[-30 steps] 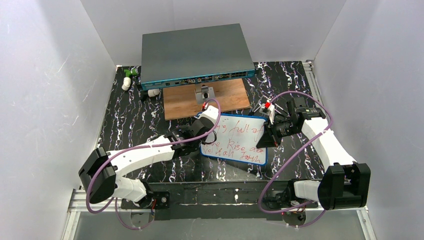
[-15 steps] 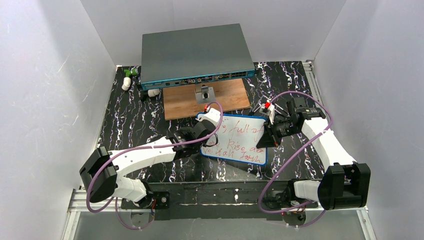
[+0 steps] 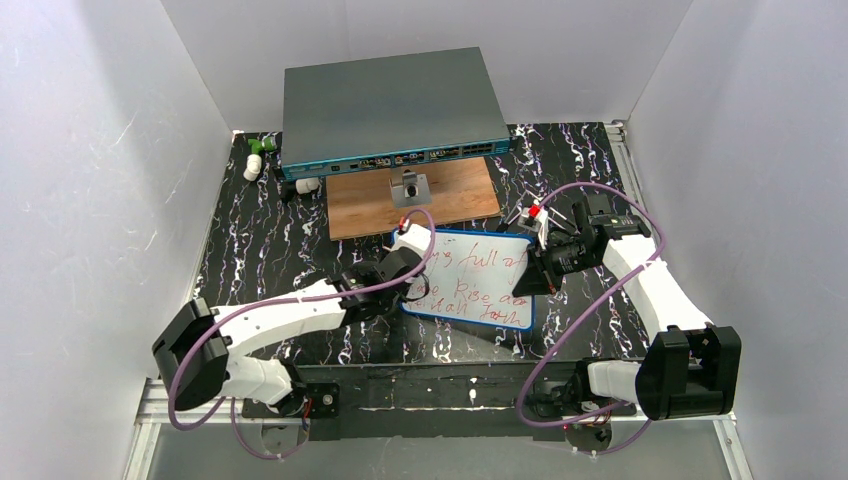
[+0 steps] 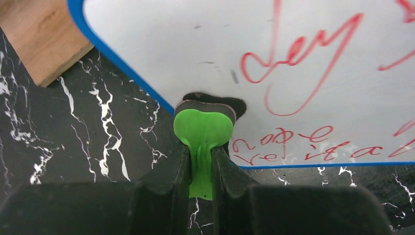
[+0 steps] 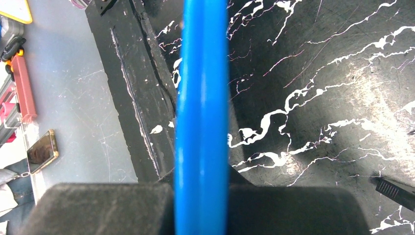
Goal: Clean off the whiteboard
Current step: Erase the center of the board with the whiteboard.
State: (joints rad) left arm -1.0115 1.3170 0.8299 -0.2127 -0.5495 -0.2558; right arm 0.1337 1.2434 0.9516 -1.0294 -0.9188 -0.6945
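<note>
The whiteboard [image 3: 480,270], white with a thin blue frame, is held up over the black marbled table with red handwriting across it. My left gripper [image 3: 410,278] is shut on a green eraser [image 4: 203,125]. The eraser's dark pad rests on the whiteboard [image 4: 205,44] at its left edge, where the surface nearby is wiped white. My right gripper [image 3: 532,272] is shut on the board's right edge. In the right wrist view the blue frame [image 5: 202,98] runs straight up between the jaws of the right gripper [image 5: 202,182].
A grey-teal network switch [image 3: 390,105] stands at the back. A brown wooden board [image 3: 450,200] with a small metal part [image 3: 408,186] lies in front of it. Small white and green pieces [image 3: 256,155] sit back left. White walls enclose the table.
My left gripper has slid with the eraser along the board's left part toward the near side. The right arm and the board have stayed put.
</note>
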